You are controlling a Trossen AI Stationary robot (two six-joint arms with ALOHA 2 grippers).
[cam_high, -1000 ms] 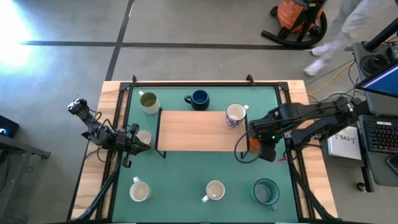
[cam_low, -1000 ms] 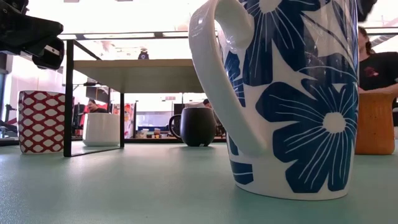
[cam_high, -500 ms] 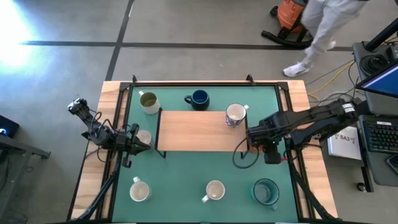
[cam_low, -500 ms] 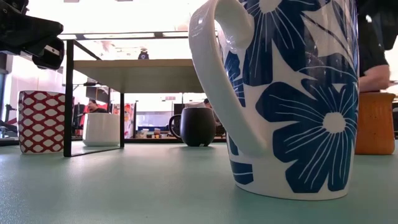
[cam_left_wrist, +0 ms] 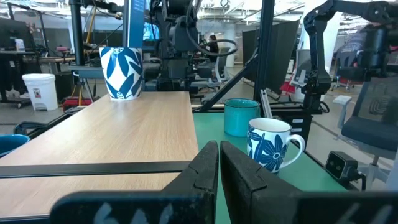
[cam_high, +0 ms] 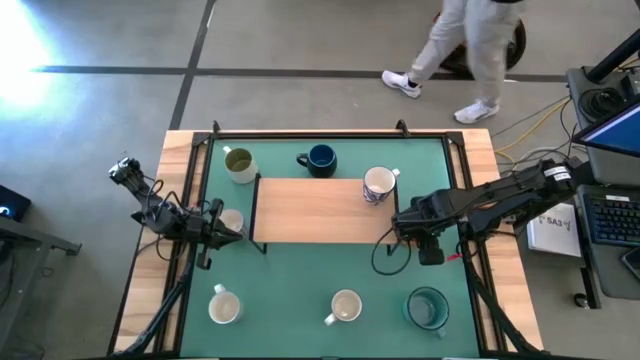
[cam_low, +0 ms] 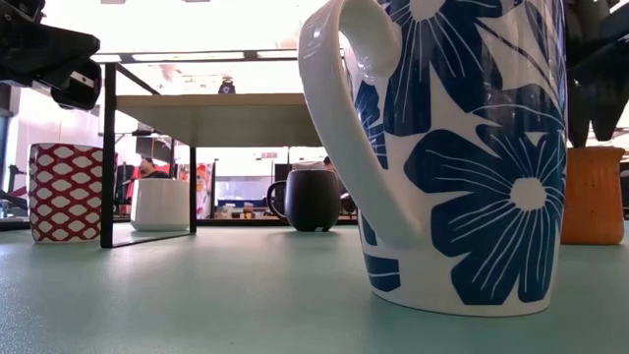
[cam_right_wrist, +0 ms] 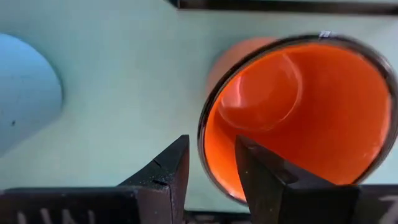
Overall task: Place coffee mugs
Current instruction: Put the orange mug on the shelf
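Observation:
An orange mug [cam_right_wrist: 298, 118] stands upright on the green mat, just off the right end of the wooden shelf [cam_high: 320, 210]. My right gripper [cam_right_wrist: 211, 146] points down over it, open. One finger is outside the rim and one is over the mouth. In the low view the fingertips [cam_low: 582, 123] end just above the mug [cam_low: 593, 195], and I see no touch. My left gripper [cam_left_wrist: 219, 152] is shut and level at the table's left side [cam_high: 232, 233], holding nothing. A white patterned mug [cam_high: 378, 184] stands on the shelf.
On the mat stand an olive mug [cam_high: 239, 163], a navy mug [cam_high: 320, 158], a teal mug [cam_high: 427, 308], two white mugs [cam_high: 224, 305] [cam_high: 345, 306] and one [cam_high: 232, 219] by my left gripper. A blue-flowered mug [cam_low: 462, 147] fills the low view. A person walks beyond the table's far edge.
My right gripper has come down onto the orange mug and rolled a little about its own axis; its fingers now show just above the mug in the low view. The person behind the table has walked toward the left.

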